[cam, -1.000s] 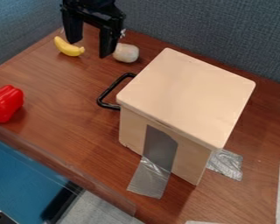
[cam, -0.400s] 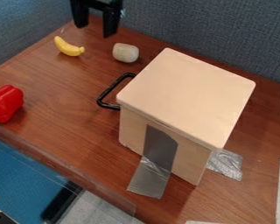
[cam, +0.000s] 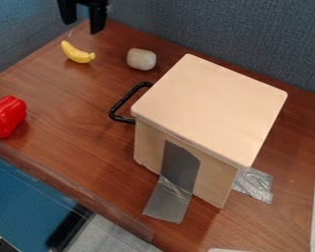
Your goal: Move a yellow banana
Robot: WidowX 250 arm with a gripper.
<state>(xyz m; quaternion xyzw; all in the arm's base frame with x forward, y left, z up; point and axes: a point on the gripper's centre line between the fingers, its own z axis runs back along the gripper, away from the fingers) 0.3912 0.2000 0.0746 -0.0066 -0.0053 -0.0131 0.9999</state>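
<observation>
Gripper shift: the black two-finger gripper (cam: 82, 27) has drawn back toward the top edge from over the gap between banana and block, then slid left. Jaws stand well apart, nothing between them. The small yellow curved banana (cam: 75, 53) lies where it lay, on the brown wood-grain tabletop (cam: 68, 103), left of the rounded off-white block (cam: 141, 59). From where I stand: the move seems not yet made; next, likely, line up over the banana and lower, keeping clear of the block.
</observation>
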